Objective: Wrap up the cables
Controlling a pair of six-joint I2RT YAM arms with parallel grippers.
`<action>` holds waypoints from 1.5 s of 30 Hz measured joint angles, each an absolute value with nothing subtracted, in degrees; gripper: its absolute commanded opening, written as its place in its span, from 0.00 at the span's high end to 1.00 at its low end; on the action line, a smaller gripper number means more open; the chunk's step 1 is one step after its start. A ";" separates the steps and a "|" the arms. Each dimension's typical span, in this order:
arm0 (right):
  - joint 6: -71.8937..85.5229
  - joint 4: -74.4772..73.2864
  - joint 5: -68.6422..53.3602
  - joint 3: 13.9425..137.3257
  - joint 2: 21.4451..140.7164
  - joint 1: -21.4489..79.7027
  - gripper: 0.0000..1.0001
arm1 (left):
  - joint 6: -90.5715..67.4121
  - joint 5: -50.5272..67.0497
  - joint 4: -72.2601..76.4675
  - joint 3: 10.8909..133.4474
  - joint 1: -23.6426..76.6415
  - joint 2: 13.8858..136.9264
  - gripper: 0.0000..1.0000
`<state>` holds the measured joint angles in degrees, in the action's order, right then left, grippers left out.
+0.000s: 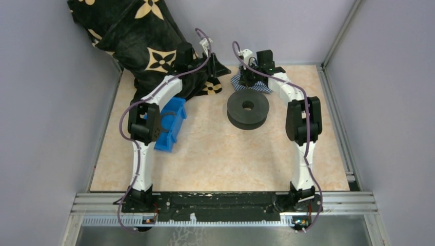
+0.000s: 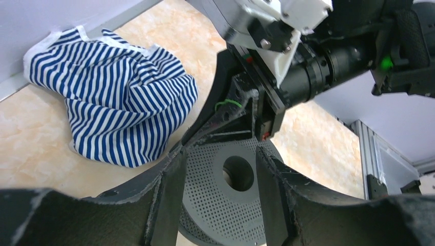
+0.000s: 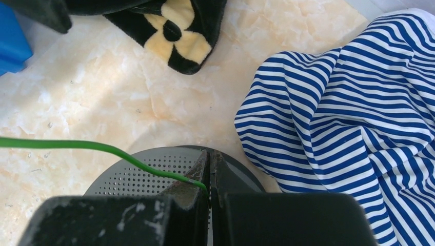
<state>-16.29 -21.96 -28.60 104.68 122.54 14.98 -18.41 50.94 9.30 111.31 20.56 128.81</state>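
A thin green cable (image 3: pixel 102 147) runs in from the left edge of the right wrist view and ends between the fingers of my right gripper (image 3: pixel 211 160), which is shut on it just above the black perforated spool (image 3: pixel 138 179). In the left wrist view a short green bit of the cable (image 2: pixel 227 104) shows at the right gripper's fingers (image 2: pixel 241 115). My left gripper (image 2: pixel 219 154) is open and empty, facing the right gripper with the spool (image 2: pixel 215 195) behind its gap. From above, the left gripper (image 1: pixel 213 64) and right gripper (image 1: pixel 248 77) hang at the back, beyond the spool (image 1: pixel 248 110).
A blue-and-white striped cloth (image 1: pixel 264 87) lies right beside the right gripper; it also shows in the right wrist view (image 3: pixel 349 113) and left wrist view (image 2: pixel 118 97). A black flowered blanket (image 1: pixel 138 36) fills the back left corner. A blue plastic object (image 1: pixel 172 123) lies by the left arm.
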 measured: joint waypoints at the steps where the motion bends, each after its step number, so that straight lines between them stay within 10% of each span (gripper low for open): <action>1: -16.29 -22.02 -28.62 104.66 122.54 14.98 1.00 | -18.90 50.57 9.45 111.92 20.64 129.29 0.42; 45: -16.34 -23.68 -28.82 103.90 122.54 15.27 1.00 | -26.50 43.83 9.67 119.46 24.47 133.97 0.56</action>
<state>-16.34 -23.68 -28.82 103.90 122.54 15.27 -26.50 43.83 9.67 119.46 24.47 133.97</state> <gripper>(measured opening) 0.004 0.438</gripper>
